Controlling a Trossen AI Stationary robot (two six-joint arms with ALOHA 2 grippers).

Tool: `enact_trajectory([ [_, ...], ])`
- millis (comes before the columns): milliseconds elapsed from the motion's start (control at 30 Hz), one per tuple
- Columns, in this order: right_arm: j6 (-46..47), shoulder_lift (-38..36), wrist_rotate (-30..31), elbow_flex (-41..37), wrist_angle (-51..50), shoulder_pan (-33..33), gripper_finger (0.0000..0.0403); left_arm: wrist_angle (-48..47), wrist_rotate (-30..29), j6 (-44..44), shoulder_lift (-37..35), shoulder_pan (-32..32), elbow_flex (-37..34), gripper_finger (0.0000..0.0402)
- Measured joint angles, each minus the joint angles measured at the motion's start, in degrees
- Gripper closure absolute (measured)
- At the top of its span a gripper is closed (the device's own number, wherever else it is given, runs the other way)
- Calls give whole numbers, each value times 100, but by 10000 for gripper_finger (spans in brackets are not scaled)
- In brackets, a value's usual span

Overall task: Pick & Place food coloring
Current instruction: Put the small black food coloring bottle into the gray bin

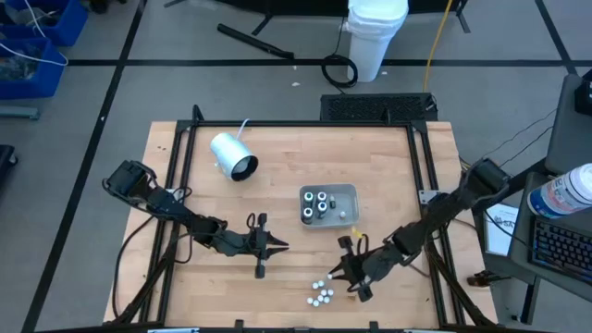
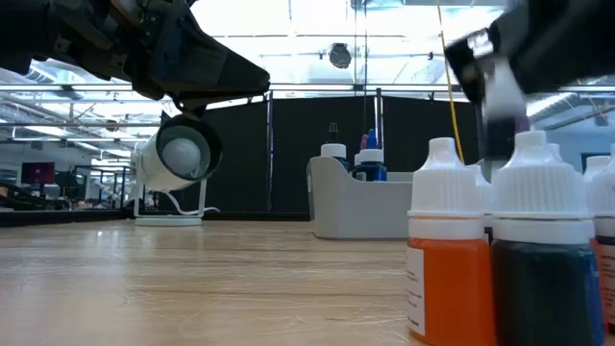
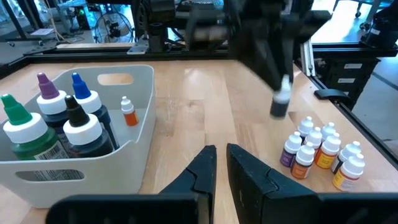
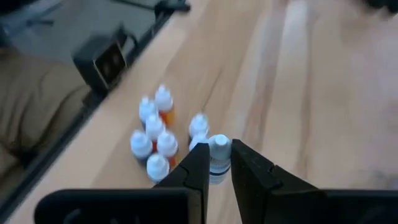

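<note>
Several food coloring bottles (image 4: 155, 140) with white caps stand upright in a cluster near the table's near edge (image 1: 320, 294), right of centre. My right gripper (image 4: 219, 165) hovers over that cluster, shut on one more bottle (image 4: 217, 152). Larger bottles (image 3: 68, 121) and one tiny orange bottle (image 3: 127, 112) stand in the grey tray (image 1: 350, 191). My left gripper (image 1: 277, 246) hangs shut and empty above the table, left of the cluster, pointing toward the table's right. My right gripper pinches one small bottle between its two fingers, which stand on either side of its upper end by the white cap (image 4: 219, 145). The fingers slant down from the table's right. The bottle is lifted clear, its dark body (image 3: 277, 111) hanging below the fingers above the cluster (image 3: 320, 152).
A big white cylinder (image 1: 233, 155) lies on its side toward the far left of the table. The grey tray (image 3: 93, 168) sits right of centre, just beyond the cluster. A black frame (image 1: 430, 185) borders the tabletop. Bare wood lies between my two grippers.
</note>
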Motion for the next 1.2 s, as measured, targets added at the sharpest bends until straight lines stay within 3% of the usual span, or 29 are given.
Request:
enact_trajectory([
  [233,-516,-1089,908,0,-787,-41,360,-1,4,-60,0,0,0,355],
  [467,-635,-1957,1906,2,-1723,-637,360,0,2,-35,0,40,0,355],
  [633,-604,-1980,1821,-363,-1582,-1322,360,-28,4,-133,-1,70,0,355],
  [933,-404,-2000,1101,-1760,57,-2258,360,-31,9,-152,-2,95,0,355],
  [1200,-22,-2000,968,-2090,135,-2723,360,-18,8,-177,-1,192,0,355],
])
